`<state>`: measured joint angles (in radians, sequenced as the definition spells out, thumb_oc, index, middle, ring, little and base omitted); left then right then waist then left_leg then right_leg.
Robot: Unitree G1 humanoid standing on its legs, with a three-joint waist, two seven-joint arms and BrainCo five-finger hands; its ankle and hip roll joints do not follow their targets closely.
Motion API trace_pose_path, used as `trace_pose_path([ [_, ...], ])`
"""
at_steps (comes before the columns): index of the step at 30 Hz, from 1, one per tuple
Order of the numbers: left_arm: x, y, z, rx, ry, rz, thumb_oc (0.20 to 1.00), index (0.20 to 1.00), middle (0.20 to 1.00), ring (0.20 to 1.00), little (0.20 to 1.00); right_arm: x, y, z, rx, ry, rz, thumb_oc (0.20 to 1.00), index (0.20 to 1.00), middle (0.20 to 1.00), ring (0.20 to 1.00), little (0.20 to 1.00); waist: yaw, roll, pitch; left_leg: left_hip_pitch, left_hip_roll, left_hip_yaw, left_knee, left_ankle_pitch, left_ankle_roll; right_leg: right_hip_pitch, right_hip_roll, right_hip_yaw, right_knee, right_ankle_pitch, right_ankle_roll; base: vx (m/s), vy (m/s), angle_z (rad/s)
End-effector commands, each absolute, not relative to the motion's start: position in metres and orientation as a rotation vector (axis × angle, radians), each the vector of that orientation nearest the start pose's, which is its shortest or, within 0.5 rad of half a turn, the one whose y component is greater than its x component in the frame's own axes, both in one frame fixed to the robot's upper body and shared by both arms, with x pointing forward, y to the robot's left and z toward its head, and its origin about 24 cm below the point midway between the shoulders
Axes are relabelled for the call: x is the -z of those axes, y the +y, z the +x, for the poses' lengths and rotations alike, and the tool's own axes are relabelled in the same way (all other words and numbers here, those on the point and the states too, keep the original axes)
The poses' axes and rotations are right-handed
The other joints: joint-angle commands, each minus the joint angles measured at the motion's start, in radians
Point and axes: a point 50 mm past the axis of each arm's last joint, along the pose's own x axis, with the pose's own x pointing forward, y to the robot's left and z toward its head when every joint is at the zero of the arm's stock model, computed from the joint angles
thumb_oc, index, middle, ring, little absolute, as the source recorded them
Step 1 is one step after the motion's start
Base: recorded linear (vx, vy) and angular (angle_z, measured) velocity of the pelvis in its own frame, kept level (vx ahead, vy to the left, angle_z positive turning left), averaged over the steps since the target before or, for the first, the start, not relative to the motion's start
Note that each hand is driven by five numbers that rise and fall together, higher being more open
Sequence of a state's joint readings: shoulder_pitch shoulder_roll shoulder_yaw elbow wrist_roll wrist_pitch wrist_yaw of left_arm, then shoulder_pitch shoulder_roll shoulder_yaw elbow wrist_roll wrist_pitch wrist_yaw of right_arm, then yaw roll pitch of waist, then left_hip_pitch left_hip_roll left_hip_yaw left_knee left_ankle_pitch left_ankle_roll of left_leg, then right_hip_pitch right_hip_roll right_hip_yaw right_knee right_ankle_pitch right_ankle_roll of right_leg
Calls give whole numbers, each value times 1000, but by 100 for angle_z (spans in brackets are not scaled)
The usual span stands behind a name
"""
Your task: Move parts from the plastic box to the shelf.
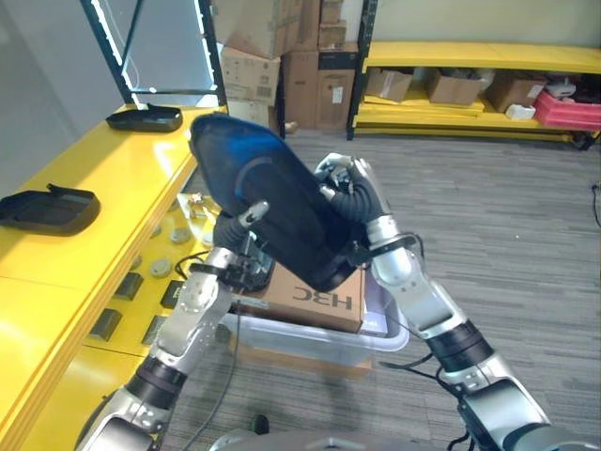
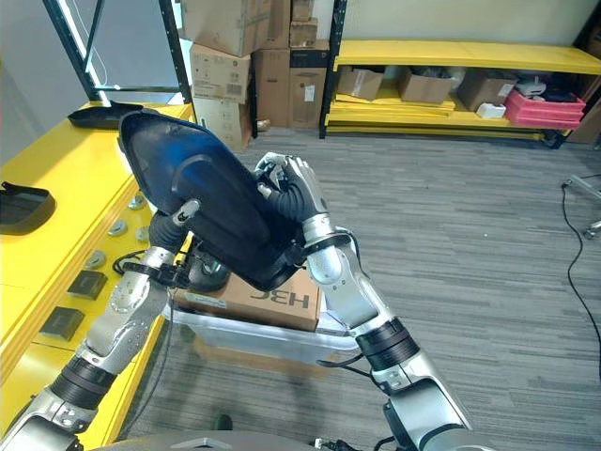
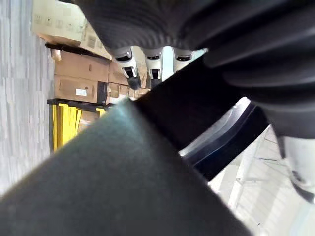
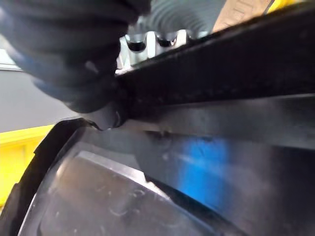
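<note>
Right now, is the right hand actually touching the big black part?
Touching. In the right eye view the right hand is curled over the edge of the black part; the right wrist view shows its fingers hooked over that rim.

The large black part [image 1: 272, 211] looks like glossy, smooth plastic (blue sheen on it). The yellow shelf [image 1: 103, 178] is smooth, faintly shiny. The box [image 1: 315, 303] is matt cardboard.

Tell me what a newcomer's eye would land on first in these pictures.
First, the large glossy black part, held up in mid-air between both hands above the clear plastic box, which also holds a cardboard box. The right hand curls its fingers over the part's far edge, and the left hand is still open at its near side. To the left, the bright yellow shelf already carries two similar black parts.
</note>
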<state>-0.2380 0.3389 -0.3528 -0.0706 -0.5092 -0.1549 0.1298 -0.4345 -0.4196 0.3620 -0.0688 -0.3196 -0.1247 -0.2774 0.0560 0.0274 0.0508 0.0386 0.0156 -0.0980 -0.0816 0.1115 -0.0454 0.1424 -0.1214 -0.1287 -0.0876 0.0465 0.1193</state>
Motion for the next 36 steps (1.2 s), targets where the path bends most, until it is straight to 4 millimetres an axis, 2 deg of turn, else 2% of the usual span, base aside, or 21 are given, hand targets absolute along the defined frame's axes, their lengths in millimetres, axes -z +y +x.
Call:
trace_pose_path([
  [1,-138,111,287,302,-419,-104,200,200,200,200,200,-204,-86,275,-241,-923,-569,200,200,200,200,200,19,-39,-64,32,26,-26,-6,-103,-11,4,-66,-9,3,-35,36,0,0,0],
  [12,-133,117,290,240,-420,14,200,200,200,200,200,-211,-65,254,-421,-972,-431,200,200,200,200,200,15,-38,-56,29,25,-18,-6,-101,-10,-5,-66,-3,2,-29,37,-2,-1,-1],
  [16,-131,125,294,143,-433,93,200,200,200,200,200,-208,-63,240,-490,-969,-358,200,200,200,200,200,8,-42,-48,19,23,-21,-6,-97,-11,-14,-65,1,3,-27,38,-5,11,0],
  [17,-132,133,295,76,-446,120,200,200,200,200,200,-206,-63,234,-520,-969,-343,200,200,200,200,200,7,-45,-43,14,19,-20,-6,-97,-8,-22,-70,3,4,-24,42,-13,37,2],
  [21,-134,146,294,-43,-476,152,200,200,200,200,200,-200,-64,229,-522,-956,-328,200,200,200,200,200,4,-52,-36,6,8,-9,-6,-99,-1,-37,-81,9,7,-16,50,-13,53,-1],
  [22,-134,152,294,-90,-482,170,200,200,200,200,200,-197,-65,229,-512,-944,-319,934,934,934,934,934,3,-55,-34,3,4,-4,-6,-101,2,-43,-87,14,9,-14,53,-5,76,-11],
  [23,-133,158,294,-135,-484,192,200,200,200,200,200,-193,-67,229,-509,-917,-300,1000,1000,1000,1000,1000,2,-57,-32,2,-1,0,-6,-102,5,-47,-92,16,10,-11,57,-2,75,-12],
  [25,-134,165,293,-187,-497,223,200,200,200,200,200,-189,-70,229,-499,-894,-286,1000,1000,1000,1000,1000,1,-59,-31,1,-6,5,-6,-103,8,-51,-96,20,12,-10,60,2,71,-6],
  [26,-137,180,291,-273,-518,285,200,200,200,200,200,-183,-82,230,-440,-853,-259,1000,1000,1000,1000,1000,-7,-61,-24,-1,-15,13,-6,-105,14,-64,-106,28,25,-9,65,-4,94,-5],
  [28,-137,191,290,-340,-521,321,200,200,200,200,200,-175,-92,232,-390,-799,-225,1000,1000,1000,1000,1000,-14,-63,-23,-1,-23,23,-6,-110,20,-79,-116,39,37,-7,70,1,108,-2],
  [31,-142,217,280,-458,-561,478,200,200,200,200,200,-150,-125,237,-233,-671,-232,1000,1000,1000,1000,1000,-28,-65,-11,1,-41,44,-6,-119,34,-107,-136,66,54,6,84,-14,103,-20],
  [33,-143,228,268,-491,-578,543,200,200,200,200,200,-129,-146,238,-141,-558,-227,1000,1000,1000,1000,1000,-29,-66,-8,4,-46,52,-6,-125,41,-123,-138,88,71,4,85,1,66,-32],
  [35,-145,232,261,-497,-594,559,200,200,200,200,200,-93,-165,237,-50,-391,-229,1000,1000,1000,1000,1000,-31,-68,-7,2,-45,49,-6,-124,42,-130,-127,123,95,-11,81,11,12,-16],
  [36,-147,232,258,-485,-611,556,200,200,200,200,200,-73,-178,234,-1,-298,-268,1000,1000,1000,1000,1000,-37,-72,1,-2,-43,35,-6,-120,41,-138,-94,185,114,-28,74,0,0,0],
])
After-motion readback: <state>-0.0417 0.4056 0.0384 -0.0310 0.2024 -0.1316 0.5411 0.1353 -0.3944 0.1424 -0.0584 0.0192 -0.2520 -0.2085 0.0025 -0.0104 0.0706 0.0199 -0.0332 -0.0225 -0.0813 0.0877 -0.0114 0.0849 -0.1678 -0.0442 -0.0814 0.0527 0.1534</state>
